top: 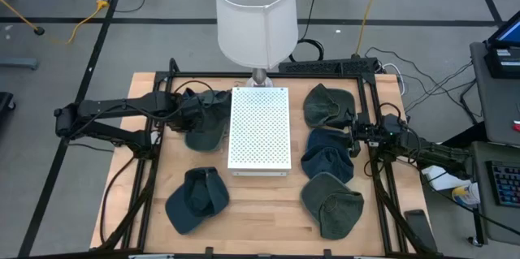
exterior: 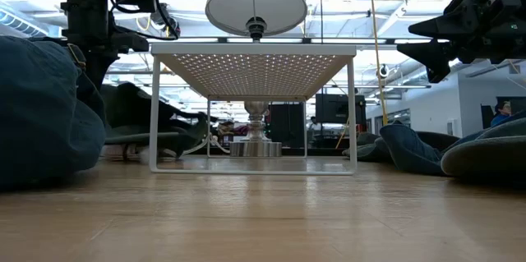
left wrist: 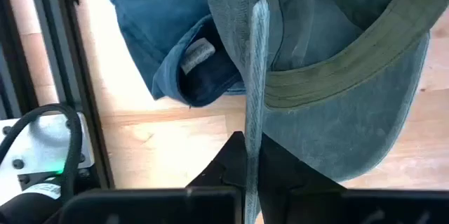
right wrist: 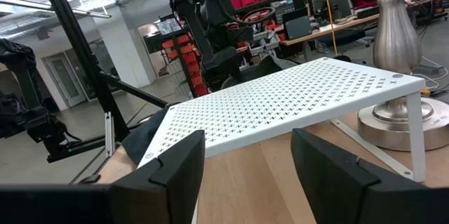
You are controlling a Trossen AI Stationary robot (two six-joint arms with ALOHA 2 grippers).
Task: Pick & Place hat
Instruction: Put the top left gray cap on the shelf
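Several dark teal hats lie on the wooden table. One hat [top: 210, 127] hangs left of the white perforated shelf [top: 260, 129], toward the far side, its inside with a green band [left wrist: 351, 62] facing up. My left gripper [top: 193, 113] stands over it, shut on a thin edge of it [left wrist: 254, 112]. Another hat [top: 197, 200] lies at the near left. Three hats [top: 329, 105] [top: 327, 159] [top: 333, 204] lie in a row to the right of the shelf. My right gripper [right wrist: 247, 164] hovers open and level beside that row [top: 357, 133], with nothing between its fingers. My left gripper pinches a thin, upright edge of the hat [left wrist: 252, 150] between its two fingers [left wrist: 228, 164]. The fingers come from above, pointing down. The rest of the hat hangs from the fingers, off the table.
A lamp with a white shade [top: 254, 11] and a metal foot [right wrist: 396, 112] stands at the shelf's far end. A black frame [top: 146, 186] runs along the table's left and right sides. Bare wood shows at the near middle [top: 260, 210].
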